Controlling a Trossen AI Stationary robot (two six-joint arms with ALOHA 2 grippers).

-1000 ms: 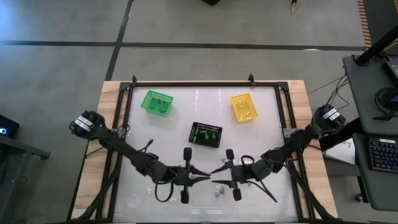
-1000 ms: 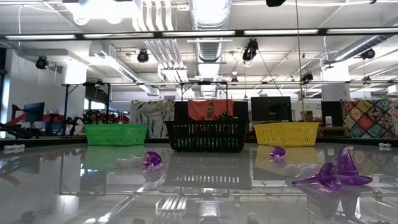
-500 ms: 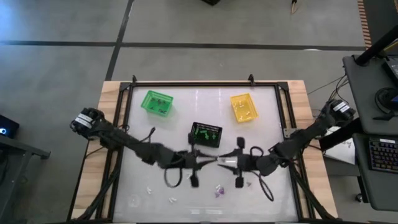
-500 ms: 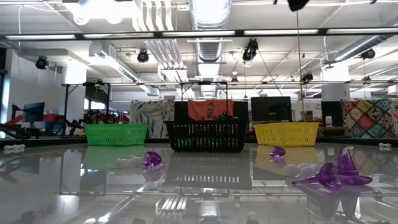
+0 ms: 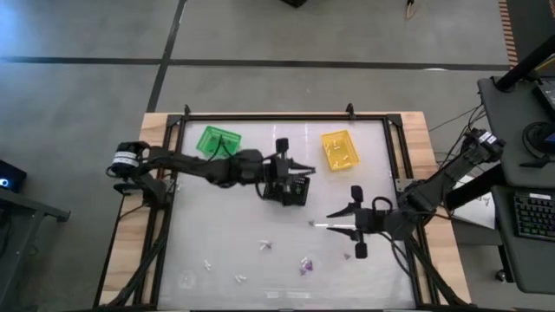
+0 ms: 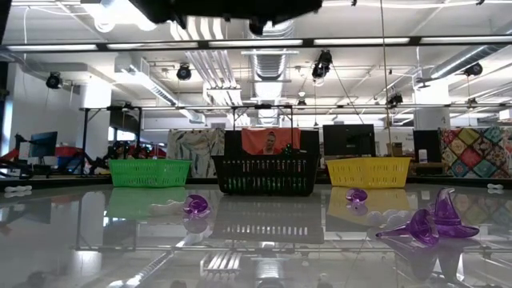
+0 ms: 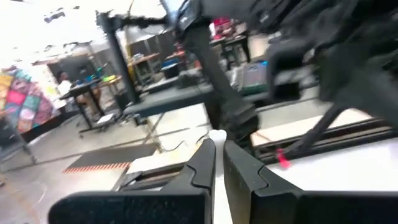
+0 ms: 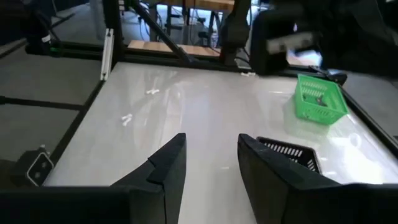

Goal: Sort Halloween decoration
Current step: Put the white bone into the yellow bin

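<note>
Three baskets [image 5: 287, 186] stand beyond scattered trinkets [image 5: 304, 264] on table [image 5: 225, 234].

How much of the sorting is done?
Partly done. The green basket and yellow basket already hold some pieces. In hand: the left gripper, over the black basket, pinches a small white piece; the right gripper is open and empty. Left: several trinkets lie loose on the table, purple ones among them.
</note>
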